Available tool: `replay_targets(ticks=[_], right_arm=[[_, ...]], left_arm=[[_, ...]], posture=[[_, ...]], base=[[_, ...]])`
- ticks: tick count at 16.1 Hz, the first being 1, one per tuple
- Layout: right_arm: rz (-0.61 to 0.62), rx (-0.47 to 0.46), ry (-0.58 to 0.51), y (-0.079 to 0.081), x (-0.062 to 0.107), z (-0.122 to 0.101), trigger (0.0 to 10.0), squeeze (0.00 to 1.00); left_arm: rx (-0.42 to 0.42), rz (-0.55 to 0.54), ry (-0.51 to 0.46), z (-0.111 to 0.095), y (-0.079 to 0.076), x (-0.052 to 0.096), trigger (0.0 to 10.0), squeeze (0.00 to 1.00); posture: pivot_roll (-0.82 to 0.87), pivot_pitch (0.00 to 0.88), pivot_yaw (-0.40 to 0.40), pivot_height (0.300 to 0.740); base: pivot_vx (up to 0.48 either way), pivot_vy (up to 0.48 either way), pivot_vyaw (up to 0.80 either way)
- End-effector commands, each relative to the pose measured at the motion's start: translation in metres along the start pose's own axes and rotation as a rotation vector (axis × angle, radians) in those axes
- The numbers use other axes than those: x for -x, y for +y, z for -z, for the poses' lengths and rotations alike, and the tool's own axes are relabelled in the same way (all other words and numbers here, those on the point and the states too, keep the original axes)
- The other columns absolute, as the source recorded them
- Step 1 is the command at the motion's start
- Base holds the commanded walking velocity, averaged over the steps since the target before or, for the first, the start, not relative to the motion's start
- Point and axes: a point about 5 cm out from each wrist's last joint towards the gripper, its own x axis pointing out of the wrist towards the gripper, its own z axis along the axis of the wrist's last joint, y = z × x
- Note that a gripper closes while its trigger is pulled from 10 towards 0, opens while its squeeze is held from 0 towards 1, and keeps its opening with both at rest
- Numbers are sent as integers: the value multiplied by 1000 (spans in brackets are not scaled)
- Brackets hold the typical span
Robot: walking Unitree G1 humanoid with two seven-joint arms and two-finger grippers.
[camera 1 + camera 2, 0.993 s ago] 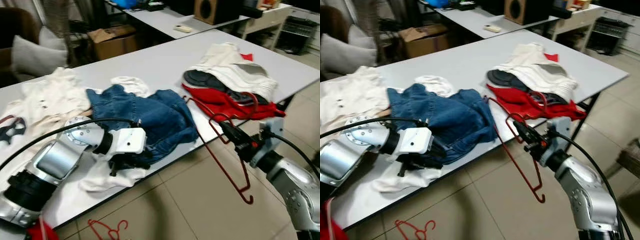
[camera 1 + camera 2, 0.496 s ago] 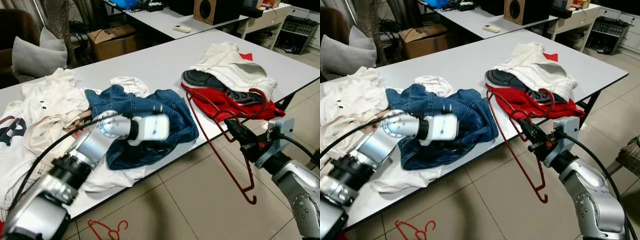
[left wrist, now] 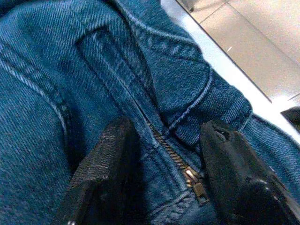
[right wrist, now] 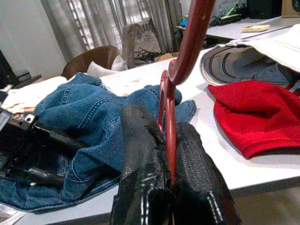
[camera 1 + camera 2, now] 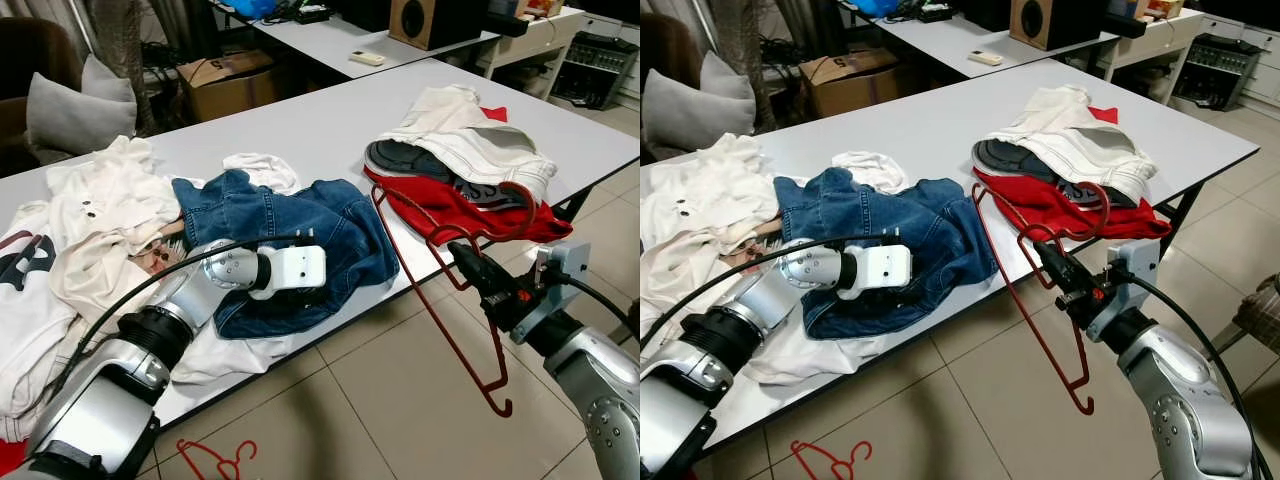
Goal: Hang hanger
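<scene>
A red wire hanger (image 4: pixel 193 29) is clamped between the fingers of my right gripper (image 5: pixel 470 266), which is shut on it beyond the table's front edge. The hanger's long wire hangs down toward the tiled floor, and its upper part lies near a red garment (image 5: pixel 470 208). My left gripper (image 3: pixel 168 130) rests on a pair of blue jeans (image 5: pixel 300 222) in the middle of the white table (image 5: pixel 300 120). Its fingers are open and press into the denim on either side of the zipper.
A pile of white, grey and red clothes (image 5: pixel 465 150) lies on the table's right part, and white garments (image 5: pixel 95 215) cover its left. A second red hanger (image 5: pixel 215 460) lies on the floor under the table edge. A cardboard box (image 5: pixel 225 80) and another table (image 5: pixel 330 40) stand behind.
My left arm has moved across the jeans and come down lower. The right gripper keeps the hanger in nearly the same place. The camera has shifted a little.
</scene>
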Motion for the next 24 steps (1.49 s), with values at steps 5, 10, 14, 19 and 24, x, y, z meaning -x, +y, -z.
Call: replay_targets(ticks=[5, 10, 14, 19, 24], right_arm=[[2, -3, -13, 3, 3, -4, 10000, 0], [6, -1, -11, 5, 17, -6, 10000, 0], [-13, 4, 3, 11, 39, -8, 10000, 0], [-197, -7, 58, 37, 64, -12, 10000, 0], [-139, 13, 141, 34, 78, -4, 10000, 0]], left_arm=[[404, 7, -96, 7, 2, -5, 5843, 0], [557, -70, -97, 10, 5, -8, 0, 0], [642, -117, -146, 9, 2, -10, 0, 0], [703, -195, -227, 4, 15, 5, 0, 0], [452, -357, -328, -14, 50, 59, 0, 0]], posture=[[-241, 0, 65, 740], [-236, 0, 59, 740], [-236, 0, 59, 740], [-243, 0, 71, 740], [-253, 0, 86, 740]], base=[[0, 0, 0], [0, 0, 0], [0, 0, 0], [0, 0, 0], [0, 0, 0]])
